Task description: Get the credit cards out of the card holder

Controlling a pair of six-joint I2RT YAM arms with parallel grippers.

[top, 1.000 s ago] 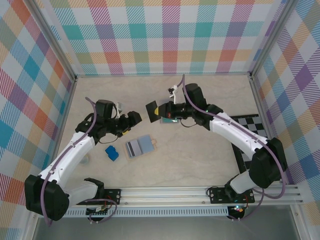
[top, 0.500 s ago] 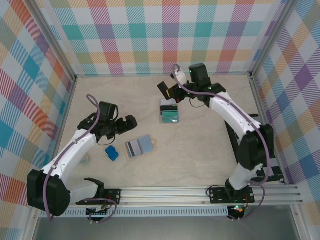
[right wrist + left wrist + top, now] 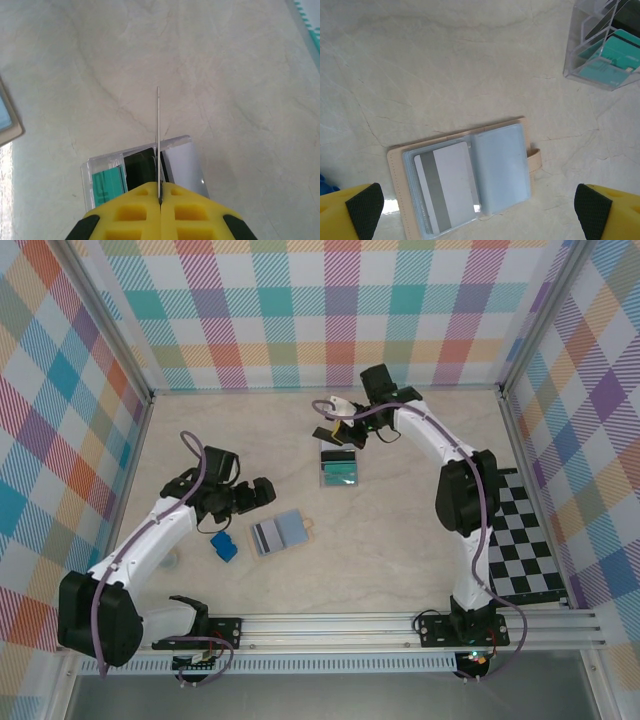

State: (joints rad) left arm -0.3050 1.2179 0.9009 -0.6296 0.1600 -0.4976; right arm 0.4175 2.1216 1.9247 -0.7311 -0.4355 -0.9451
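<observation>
1. A pale marbled tabletop (image 3: 400,530) sits inside plaid walls (image 3: 330,310), with a checkered mat (image 3: 525,540) at 4 o'clock.
2. The card holder (image 3: 280,533) lies open at 8 o'clock from centre, a grey striped card (image 3: 445,187) in its left pocket.
3. Teal cards (image 3: 612,57) already sit in a clear tray (image 3: 572,50) at 12 o'clock.
4. The right gripper (image 3: 160,200), fingers pinched on a thin card (image 3: 158,125) seen edge-on, hovers above the tray.
5. The left gripper (image 3: 260,494), jaws wide apart and empty, sits at 11 o'clock of the holder.
6. The task looks mostly done: the held card needs dropping and the striped card is left.
</observation>
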